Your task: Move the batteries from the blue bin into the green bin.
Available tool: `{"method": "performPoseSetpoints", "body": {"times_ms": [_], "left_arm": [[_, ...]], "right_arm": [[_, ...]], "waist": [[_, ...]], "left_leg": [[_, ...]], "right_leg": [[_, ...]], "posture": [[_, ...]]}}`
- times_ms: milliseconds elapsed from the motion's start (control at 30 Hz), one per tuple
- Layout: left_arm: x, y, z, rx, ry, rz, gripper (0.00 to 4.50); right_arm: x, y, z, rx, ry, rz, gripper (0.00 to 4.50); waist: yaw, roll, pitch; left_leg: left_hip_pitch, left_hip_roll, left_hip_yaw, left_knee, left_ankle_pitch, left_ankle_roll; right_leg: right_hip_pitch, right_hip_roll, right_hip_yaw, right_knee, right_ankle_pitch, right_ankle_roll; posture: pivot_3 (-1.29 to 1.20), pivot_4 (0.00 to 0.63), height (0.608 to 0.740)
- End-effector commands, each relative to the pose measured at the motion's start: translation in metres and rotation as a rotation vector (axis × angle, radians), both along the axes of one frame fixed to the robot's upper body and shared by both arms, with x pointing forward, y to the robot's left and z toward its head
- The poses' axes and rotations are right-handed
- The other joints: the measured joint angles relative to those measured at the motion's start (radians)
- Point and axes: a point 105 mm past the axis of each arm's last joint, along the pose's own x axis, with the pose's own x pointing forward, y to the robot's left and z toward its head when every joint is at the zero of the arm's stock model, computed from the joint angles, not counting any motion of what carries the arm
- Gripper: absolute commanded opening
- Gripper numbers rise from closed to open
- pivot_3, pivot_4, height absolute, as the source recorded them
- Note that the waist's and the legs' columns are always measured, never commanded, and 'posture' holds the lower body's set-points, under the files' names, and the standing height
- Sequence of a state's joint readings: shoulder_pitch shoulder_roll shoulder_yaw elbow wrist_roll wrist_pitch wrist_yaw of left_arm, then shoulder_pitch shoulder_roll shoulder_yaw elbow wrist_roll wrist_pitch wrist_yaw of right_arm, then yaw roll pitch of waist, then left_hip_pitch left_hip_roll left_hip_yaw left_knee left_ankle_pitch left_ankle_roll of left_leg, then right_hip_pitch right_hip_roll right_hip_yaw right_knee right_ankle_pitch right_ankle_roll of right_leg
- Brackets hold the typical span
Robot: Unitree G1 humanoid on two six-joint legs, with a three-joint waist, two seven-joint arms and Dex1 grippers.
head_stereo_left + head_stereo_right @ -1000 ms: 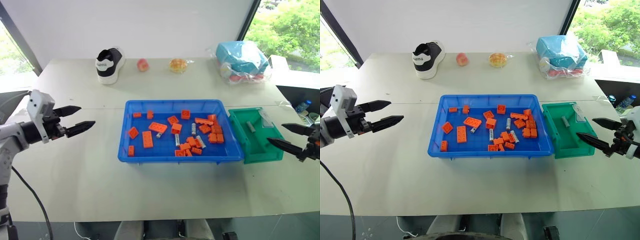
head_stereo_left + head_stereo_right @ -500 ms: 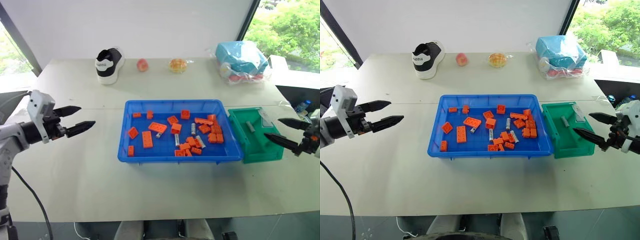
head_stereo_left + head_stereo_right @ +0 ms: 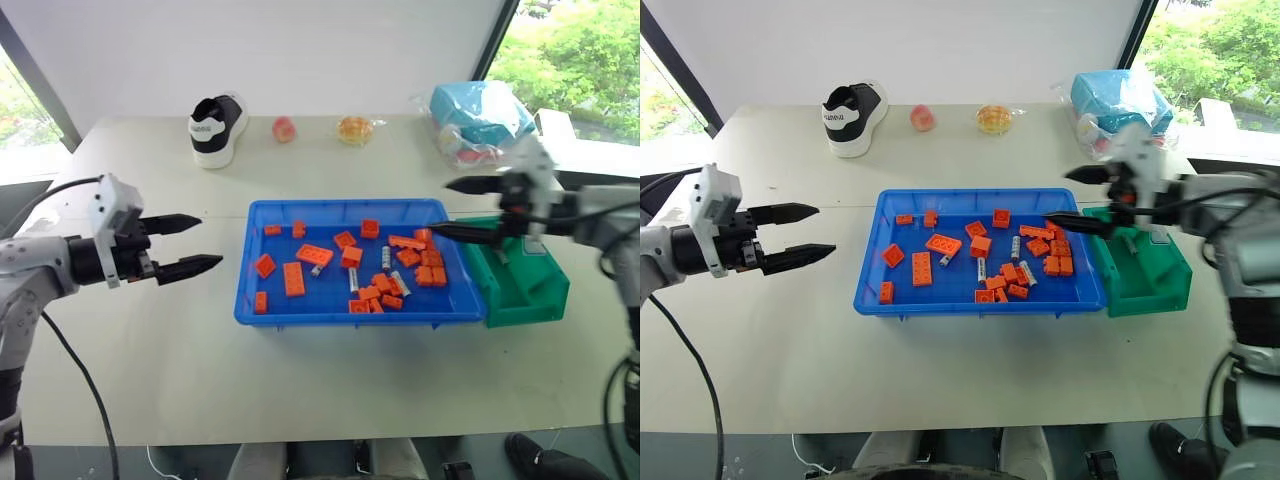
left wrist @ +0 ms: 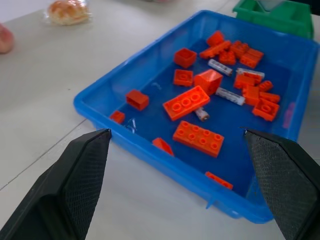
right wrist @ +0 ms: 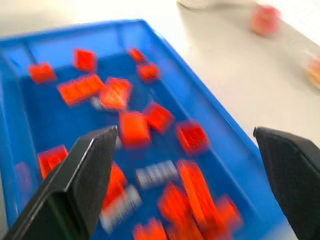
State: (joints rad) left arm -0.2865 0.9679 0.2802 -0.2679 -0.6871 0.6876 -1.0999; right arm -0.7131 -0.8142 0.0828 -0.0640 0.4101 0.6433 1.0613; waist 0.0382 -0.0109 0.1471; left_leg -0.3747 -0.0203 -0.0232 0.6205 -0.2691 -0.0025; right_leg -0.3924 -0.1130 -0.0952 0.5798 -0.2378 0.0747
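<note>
**Right arm poised over the blue bin with batteries yet to shift**

The batteries (image 3: 387,258) lie scattered among orange bricks (image 3: 295,278) in the blue bin (image 3: 340,311), just below and ahead of the right gripper (image 3: 444,207), whose two black fingers are spread as wide as they go and carry nothing. It hangs above the bin's right-hand end, pointing across it toward the pile, a stance that reads as lining up for a pick; the wide spread would let it straddle a thin cylinder wedged between bricks. The green bin (image 3: 530,300) sits directly behind that gripper, touching the blue bin's right wall, so a lifted battery would have only a short trip back. One small grey cylinder (image 3: 1132,243), seemingly a battery, already lies on its floor. The left gripper (image 3: 193,243), fingers likewise parted and empty, hovers over the bare table (image 3: 150,350) with the blue bin's left wall just ahead of its tips. A shoe (image 3: 217,128), fruit and a wrapped parcel (image 3: 483,120) lie well beyond both grippers, along the table's far edge.
</note>
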Motion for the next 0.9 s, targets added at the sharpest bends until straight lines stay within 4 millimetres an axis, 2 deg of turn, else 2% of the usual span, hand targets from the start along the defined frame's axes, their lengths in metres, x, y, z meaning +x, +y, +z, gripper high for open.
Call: {"method": "performPoseSetpoints", "body": {"times_ms": [33,67,133,233,333,467,600,900], "left_arm": [[-0.008,-0.011,0.015,0.021,-0.032,-0.073,4.46],[-0.009,-0.012,0.016,0.022,-0.028,-0.084,4.46],[-0.010,-0.014,0.018,0.022,-0.019,-0.096,4.46],[-0.012,-0.016,0.018,0.023,-0.008,-0.109,4.46],[-0.017,-0.017,0.016,0.025,0.007,-0.125,4.46],[-0.018,-0.018,0.016,0.026,0.009,-0.128,4.46],[-0.019,-0.019,0.014,0.022,0.011,-0.131,4.46],[-0.021,-0.021,0.009,0.025,0.025,-0.143,4.46]], "right_arm": [[0.002,0.044,-0.003,0.010,0.025,0.030,4.49],[0.000,0.061,-0.010,0.029,0.071,0.054,4.49],[-0.004,0.080,-0.019,0.033,0.116,0.076,4.49],[-0.003,0.102,-0.037,-0.009,0.125,0.074,4.49],[0.009,0.119,-0.054,-0.016,0.153,0.020,4.49],[0.027,0.125,-0.063,-0.015,0.165,-0.056,4.49],[0.036,0.129,-0.073,-0.027,0.187,-0.090,4.49],[0.038,0.126,-0.094,-0.068,0.227,-0.102,4.49]], "waist": [[0.001,0.000,0.000],[0.002,0.000,0.000],[0.002,-0.001,0.000],[0.000,0.001,0.001],[-0.006,-0.001,0.000],[-0.009,0.000,0.000],[-0.022,-0.001,0.000],[-0.045,-0.001,0.000]], "left_leg": [[0.000,0.000,0.000,0.000,0.000,0.000],[0.000,0.000,0.000,0.000,0.000,0.000],[0.000,0.000,0.000,0.000,0.000,0.000],[-0.001,-0.001,0.000,0.001,0.000,0.000],[0.000,-0.001,0.000,0.001,0.000,0.000],[0.000,-0.001,0.000,0.002,0.001,0.000],[0.000,-0.002,-0.001,0.002,0.001,0.000],[0.000,0.000,-0.002,0.001,0.001,0.000]], "right_leg": [[0.000,0.000,0.000,0.000,0.000,0.000],[0.000,0.000,0.000,0.000,0.000,0.000],[0.000,0.000,0.000,0.000,0.000,-0.001],[0.000,0.000,0.000,0.000,0.001,-0.001],[0.000,0.000,0.000,0.002,0.001,-0.001],[-0.001,0.001,0.000,0.004,0.001,-0.001],[0.000,0.003,0.000,0.004,0.001,0.000],[0.000,0.007,0.000,0.005,0.002,0.002]], "posture": [[0.00,0.150,0.727],[0.00,0.150,0.727],[0.00,0.150,0.727],[0.00,0.150,0.727],[0.00,0.150,0.727],[0.00,0.150,0.727],[0.00,0.150,0.727],[0.00,0.150,0.727]]}}
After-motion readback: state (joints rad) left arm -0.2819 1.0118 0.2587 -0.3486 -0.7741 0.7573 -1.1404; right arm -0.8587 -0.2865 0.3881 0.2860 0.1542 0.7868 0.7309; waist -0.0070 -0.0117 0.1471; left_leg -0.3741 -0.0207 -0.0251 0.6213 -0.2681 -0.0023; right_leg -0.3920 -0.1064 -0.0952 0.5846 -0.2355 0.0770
